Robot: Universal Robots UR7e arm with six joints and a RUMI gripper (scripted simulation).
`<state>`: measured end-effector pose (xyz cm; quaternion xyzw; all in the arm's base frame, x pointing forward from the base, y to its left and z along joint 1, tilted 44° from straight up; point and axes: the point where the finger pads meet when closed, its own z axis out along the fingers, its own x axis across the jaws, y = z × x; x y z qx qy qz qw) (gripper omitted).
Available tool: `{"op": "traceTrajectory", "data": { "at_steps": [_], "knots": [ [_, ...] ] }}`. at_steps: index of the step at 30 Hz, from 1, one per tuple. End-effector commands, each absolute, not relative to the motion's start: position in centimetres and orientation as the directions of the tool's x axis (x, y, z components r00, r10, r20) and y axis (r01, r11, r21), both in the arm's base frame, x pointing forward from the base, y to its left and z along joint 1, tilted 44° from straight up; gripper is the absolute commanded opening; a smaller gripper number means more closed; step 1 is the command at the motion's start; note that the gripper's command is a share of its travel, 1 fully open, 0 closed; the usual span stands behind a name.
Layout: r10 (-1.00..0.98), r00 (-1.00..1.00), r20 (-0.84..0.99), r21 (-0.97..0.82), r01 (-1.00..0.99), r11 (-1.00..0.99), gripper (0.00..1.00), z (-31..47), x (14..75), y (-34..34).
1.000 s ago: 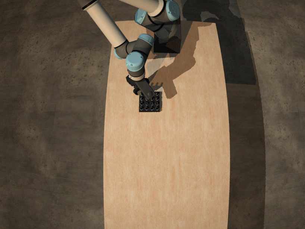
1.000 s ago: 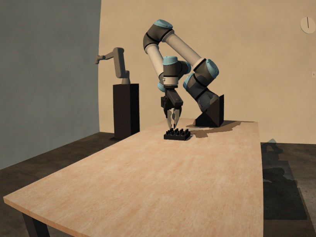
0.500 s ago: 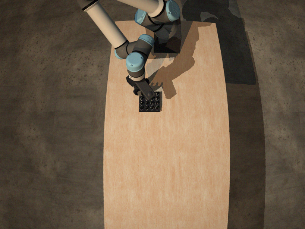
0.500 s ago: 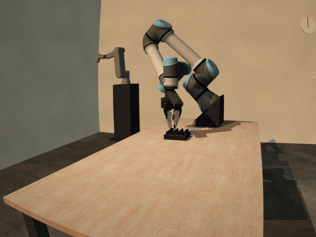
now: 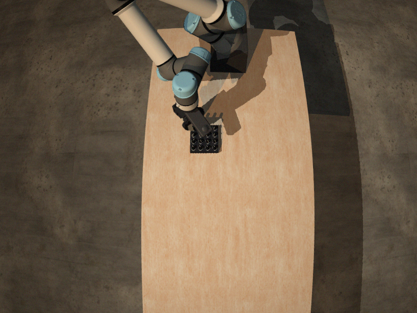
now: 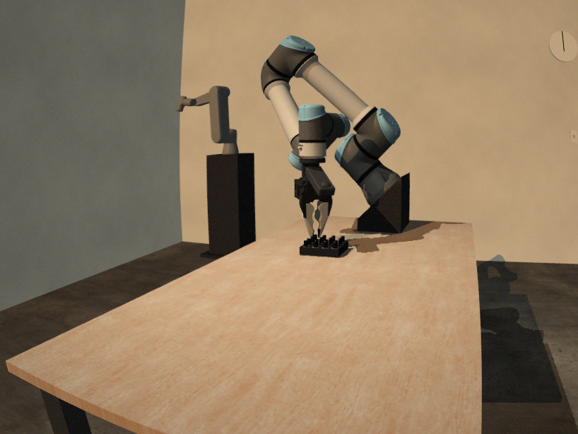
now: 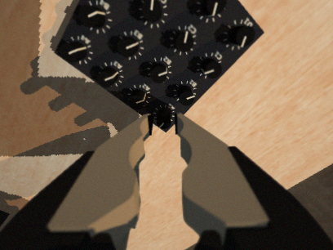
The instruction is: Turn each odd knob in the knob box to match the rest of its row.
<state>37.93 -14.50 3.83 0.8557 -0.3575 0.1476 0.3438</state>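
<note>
The black knob box (image 5: 205, 138) lies on the wooden table, towards its far end. It also shows in the side view (image 6: 323, 246) and, turned like a diamond, in the wrist view (image 7: 163, 53). It carries a grid of dark knobs with pale pointer lines. My gripper (image 7: 163, 115) (image 6: 318, 232) points straight down over one corner of the box. Its fingers stand a narrow gap apart, with the fingertips on either side of the corner knob (image 7: 163, 115). I see no grip on that knob. From above, the gripper body (image 5: 201, 126) hides the knobs under it.
The arm's dark base block (image 6: 387, 210) stands on the table behind the box. A second grey arm on a dark pedestal (image 6: 229, 201) stands on the floor off the table's left side. The arm's shadow falls beside the box.
</note>
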Motion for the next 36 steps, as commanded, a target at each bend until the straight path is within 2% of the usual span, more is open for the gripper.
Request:
{"op": "traceTrajectory", "data": {
  "at_steps": [1,14,15,36],
  "knots": [
    [-0.51,0.701,0.499,0.482,-0.714,-0.508,0.11,3.85,37.96,-14.49],
    [-0.51,0.701,0.499,0.482,-0.714,-0.508,0.11,3.85,37.96,-14.49],
    [-0.51,0.701,0.499,0.482,-0.714,-0.508,0.04,3.85,37.96,-14.49],
    [-0.51,0.701,0.499,0.482,-0.714,-0.508,0.04,3.85,37.96,-14.49]
  ]
}}
